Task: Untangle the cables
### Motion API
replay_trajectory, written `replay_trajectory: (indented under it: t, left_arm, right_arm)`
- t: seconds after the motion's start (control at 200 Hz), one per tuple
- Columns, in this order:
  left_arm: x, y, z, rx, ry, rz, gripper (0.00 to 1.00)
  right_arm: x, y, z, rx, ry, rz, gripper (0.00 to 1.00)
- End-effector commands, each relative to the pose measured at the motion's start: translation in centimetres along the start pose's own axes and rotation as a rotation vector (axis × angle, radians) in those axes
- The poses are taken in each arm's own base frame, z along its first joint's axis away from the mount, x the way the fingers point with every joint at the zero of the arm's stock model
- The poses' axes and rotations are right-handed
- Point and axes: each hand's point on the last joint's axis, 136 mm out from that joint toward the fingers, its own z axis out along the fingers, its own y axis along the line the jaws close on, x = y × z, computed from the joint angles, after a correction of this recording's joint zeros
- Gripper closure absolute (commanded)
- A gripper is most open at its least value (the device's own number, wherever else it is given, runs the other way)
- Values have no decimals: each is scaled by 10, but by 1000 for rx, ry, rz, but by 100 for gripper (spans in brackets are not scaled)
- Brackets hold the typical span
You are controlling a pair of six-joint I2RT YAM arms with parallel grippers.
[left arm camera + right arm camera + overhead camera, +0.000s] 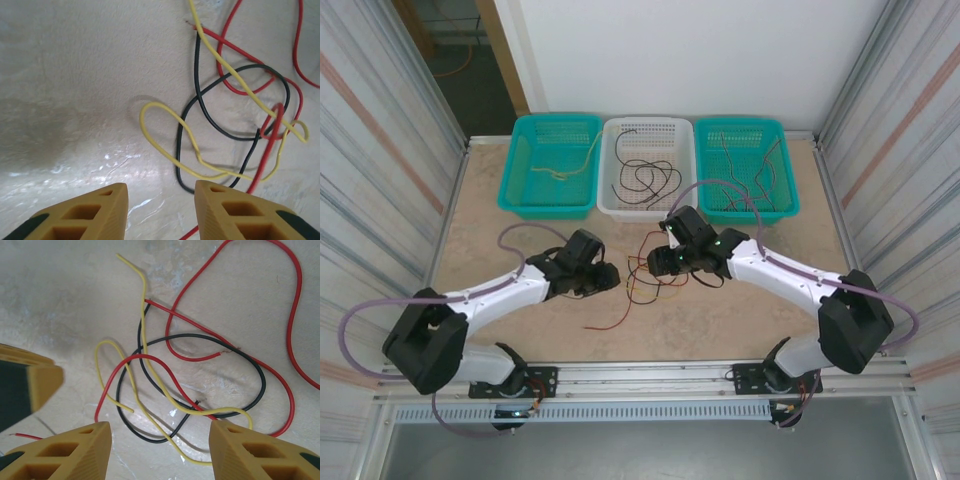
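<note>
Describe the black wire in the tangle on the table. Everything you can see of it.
The black wire is thin, glossy and plastic-coated. It lies on the beige stone-look table in loose open loops. It is crossed at several points by red wires and yellow wires. What looks like a cut end sits inside the tangle. The wire lies just ahead of the open left claw and the open right claw, and neither grips it.
</note>
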Motion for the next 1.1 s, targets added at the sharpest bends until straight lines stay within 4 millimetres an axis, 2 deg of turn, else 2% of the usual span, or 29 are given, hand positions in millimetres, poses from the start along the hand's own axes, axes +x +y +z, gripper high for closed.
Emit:
replay_trajectory:
  t: [0.0,0.18,0.296,0.456,0.551,0.651,0.792,0.932,1.092]
  left_arm:
    - [-2,-18,17,88,8,-126,60]
    - [0,-29,38,122,31,-154,64]
    - [1,-26,46,94,35,-169,68]
    - [-3,-23,41,71,7,-173,87]
    - [-13,-26,20,35,-54,-107,93]
    - [-26,-36,-16,-14,-157,36,100]
    - [-36,-65,-61,9,-277,221,100]
    - [-44,-84,-99,38,-369,329,100]
    - [-53,-103,-143,81,-461,423,100]
  right_arm:
    - [-15,10,-20,-23,-48,1,47]
    - [-16,13,-29,-31,-65,0,46]
    - [-15,13,-30,-31,-62,-2,46]
    - [-16,13,-34,-29,-69,-5,46]
    - [-17,14,-36,-34,-73,-7,45]
    - [-16,15,-30,-43,-63,-3,42]
    - [-19,29,-12,-85,-49,12,33]
    - [-23,41,10,-56,-24,-8,34]
    - [-15,18,34,31,12,33,39]
